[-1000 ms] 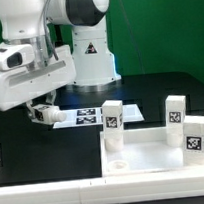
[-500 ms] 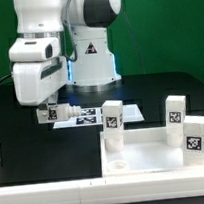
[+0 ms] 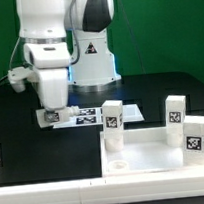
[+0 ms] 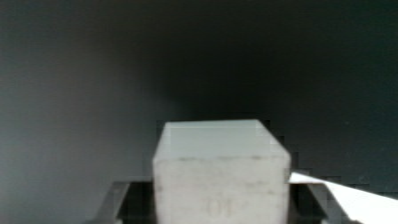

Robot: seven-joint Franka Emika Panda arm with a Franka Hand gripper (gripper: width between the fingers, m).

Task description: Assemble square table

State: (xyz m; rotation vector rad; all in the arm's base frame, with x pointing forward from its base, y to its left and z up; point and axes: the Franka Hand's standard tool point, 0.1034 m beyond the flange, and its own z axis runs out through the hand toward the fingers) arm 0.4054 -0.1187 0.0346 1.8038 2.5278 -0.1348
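So the gripper (image 3: 53, 112) was clamped on one white leg (image 4: 221, 170), which sat right between its fingers, hanging over the marker board (image 3: 91, 116). The square panel (image 3: 155, 158) probably carried three upright legs.

Bright, even overhead light in the exterior view; the white arm (image 3: 59, 38) glares against the dark table (image 3: 17, 132). The wrist view is dim, soft and blurry throughout.
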